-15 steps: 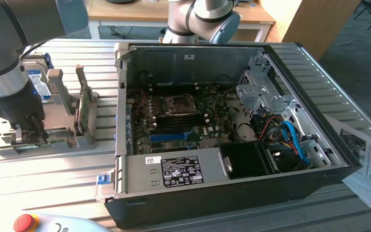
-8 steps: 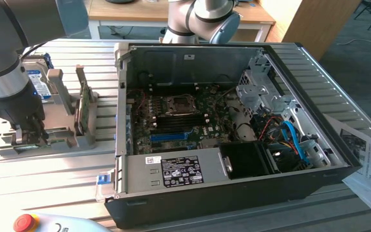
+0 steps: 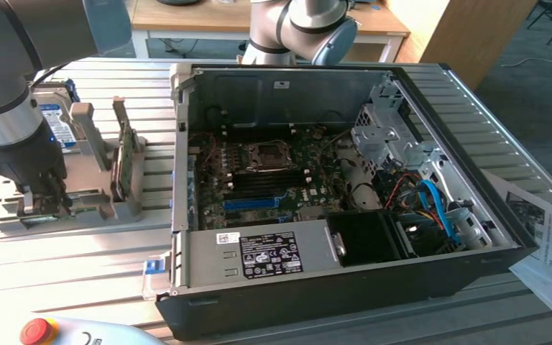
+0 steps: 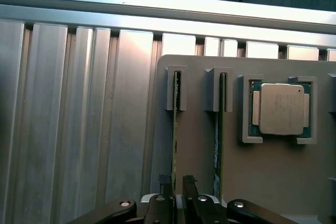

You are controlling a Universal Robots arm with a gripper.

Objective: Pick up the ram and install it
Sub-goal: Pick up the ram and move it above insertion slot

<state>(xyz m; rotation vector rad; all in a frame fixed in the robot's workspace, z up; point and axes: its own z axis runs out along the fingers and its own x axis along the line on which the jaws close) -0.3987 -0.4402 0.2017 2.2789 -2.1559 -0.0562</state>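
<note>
The ram is a thin green stick. It stands on its edge in a groove of the gray holder. The holder lies on the metal table, beside the open computer case.

The ram looks light and stiff, but I think it can break. Its little chips could get scraped. The best place to hold it is on its two flat sides, near the middle, with a soft squeeze.

The gripper is right at it. Its fingers stand one on each side of the stick. A small dark gap shows there, so the jaws look open and are not squeezing.

I count two ram sticks. The other stick is just beside the first. There is one square processor chip, one hard drive and one wider green card.
</note>
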